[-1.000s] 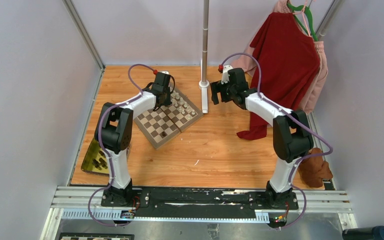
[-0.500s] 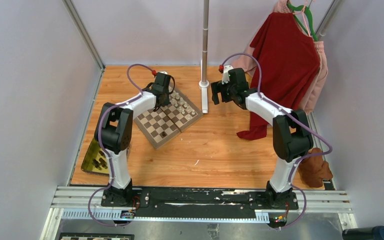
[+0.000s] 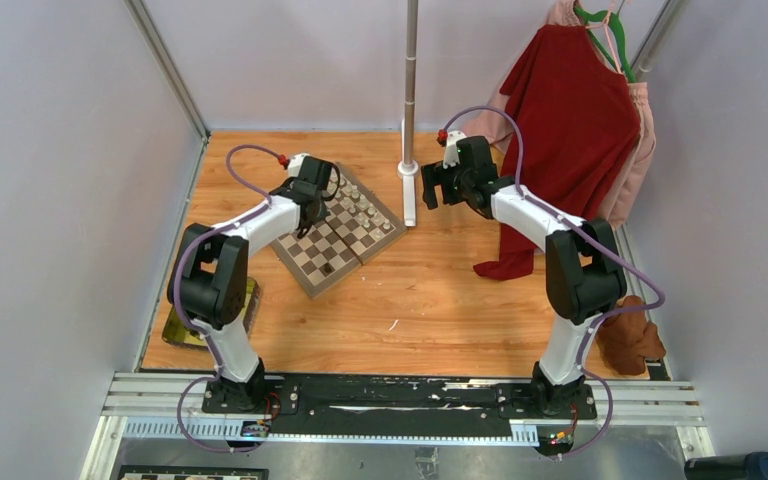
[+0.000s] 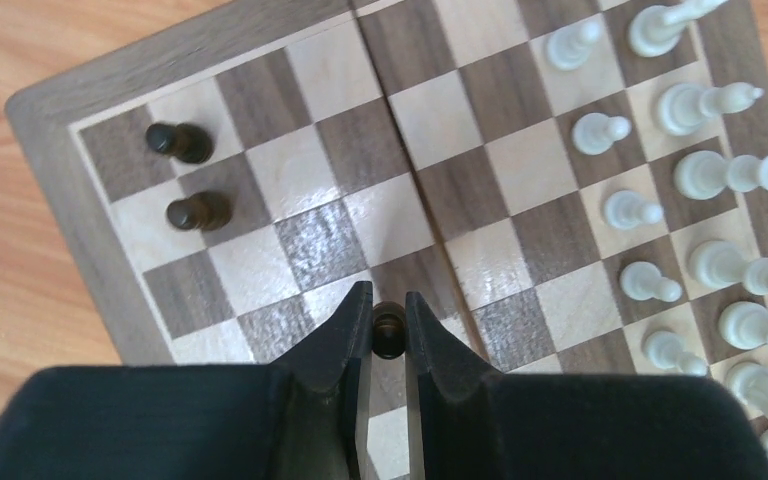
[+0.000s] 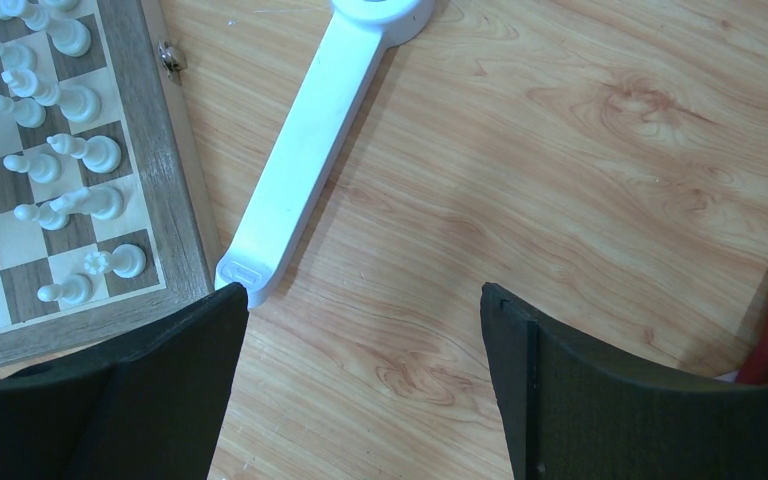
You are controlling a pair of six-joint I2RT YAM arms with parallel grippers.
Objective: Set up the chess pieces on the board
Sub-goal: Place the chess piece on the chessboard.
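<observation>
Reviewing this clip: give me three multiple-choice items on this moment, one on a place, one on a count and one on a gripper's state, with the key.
1. Where is the right gripper?
A) over the middle of the board
B) over bare table, beside the white stand foot
C) resting on the board's rim

2. Apart from the one between the fingers, how many dark pieces stand on the board in the left wrist view?
A) two
B) five
C) none

3. The left gripper is:
A) wide open
B) shut on nothing
C) shut on a dark piece

Key: 1 B, its wrist view shows wood below and the board off to the side. 2 A, two stand near one corner. 3 C, the fingers pinch a dark piece over the board.
</observation>
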